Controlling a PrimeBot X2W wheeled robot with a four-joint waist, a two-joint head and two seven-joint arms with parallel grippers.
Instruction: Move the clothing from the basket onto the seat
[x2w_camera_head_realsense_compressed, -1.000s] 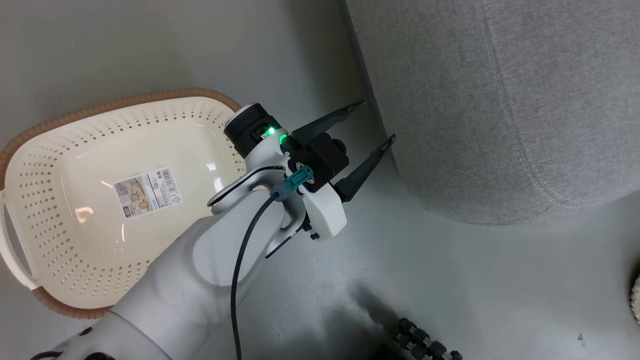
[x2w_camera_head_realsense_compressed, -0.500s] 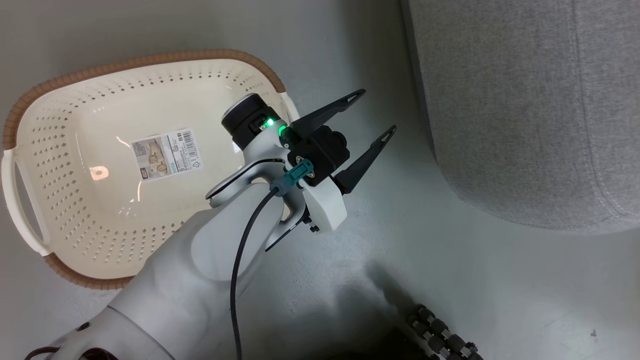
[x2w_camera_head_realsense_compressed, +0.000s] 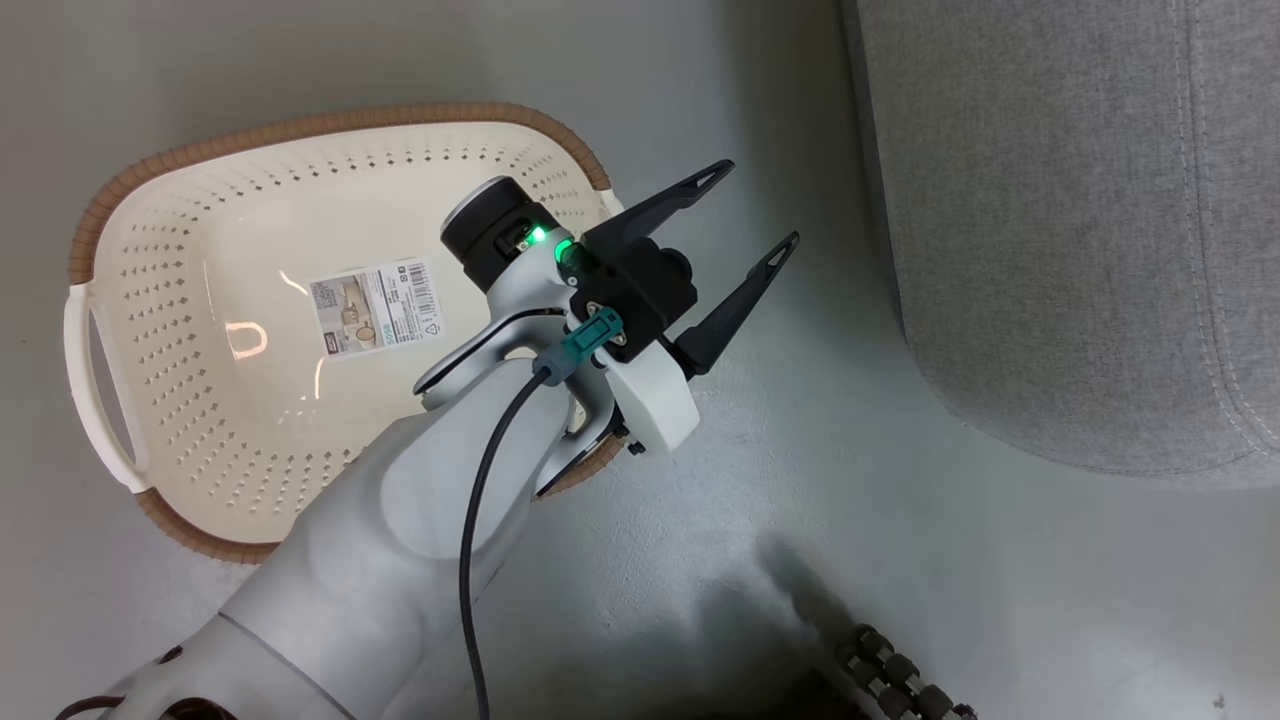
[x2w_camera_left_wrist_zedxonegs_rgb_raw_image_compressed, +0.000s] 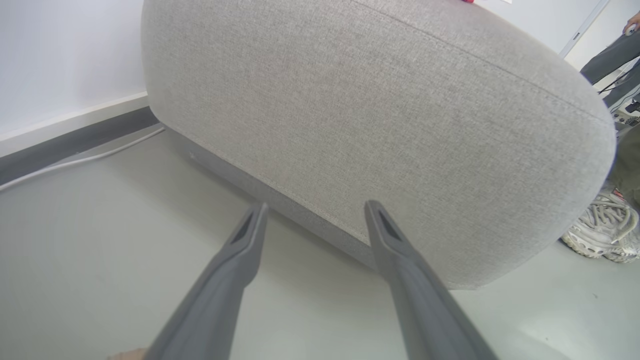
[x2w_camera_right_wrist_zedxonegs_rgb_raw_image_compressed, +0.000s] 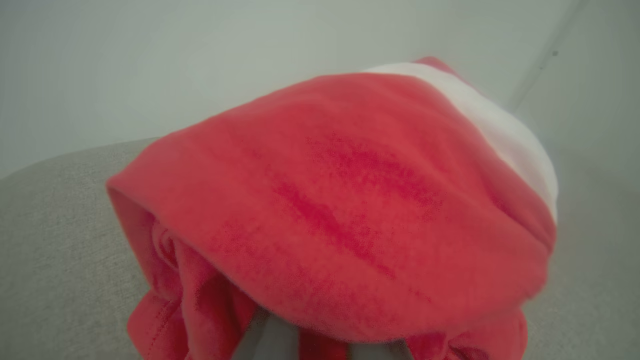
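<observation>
The cream basket (x2w_camera_head_realsense_compressed: 180, 400) lies on the floor at the left of the head view, with just a barcode sticker (x2w_camera_head_realsense_compressed: 375, 308) on its bottom. My left gripper (x2w_camera_head_realsense_compressed: 757, 203) hangs open and empty over the floor between the basket and the grey seat (x2w_camera_head_realsense_compressed: 1080, 220). In the left wrist view, my left gripper (x2w_camera_left_wrist_zedxonegs_rgb_raw_image_compressed: 315, 206) points at the rounded side of the seat (x2w_camera_left_wrist_zedxonegs_rgb_raw_image_compressed: 380, 100). In the right wrist view, the red clothing (x2w_camera_right_wrist_zedxonegs_rgb_raw_image_compressed: 340, 200) with a white band is bunched over my right gripper (x2w_camera_right_wrist_zedxonegs_rgb_raw_image_compressed: 322, 345), which is shut on it above the seat (x2w_camera_right_wrist_zedxonegs_rgb_raw_image_compressed: 55, 240). Its fingertips are hidden by the fabric.
A person's pale shoe (x2w_camera_left_wrist_zedxonegs_rgb_raw_image_compressed: 600, 227) stands on the floor by the seat's far corner, with trouser legs (x2w_camera_left_wrist_zedxonegs_rgb_raw_image_compressed: 612, 50) above it. A white cable (x2w_camera_left_wrist_zedxonegs_rgb_raw_image_compressed: 75, 162) runs along the dark skirting board. A dark ribbed object (x2w_camera_head_realsense_compressed: 895, 680) lies at the bottom edge of the head view.
The head camera has turned, so the basket and the seat sit further right in the picture. My left gripper stays open in the same pose.
</observation>
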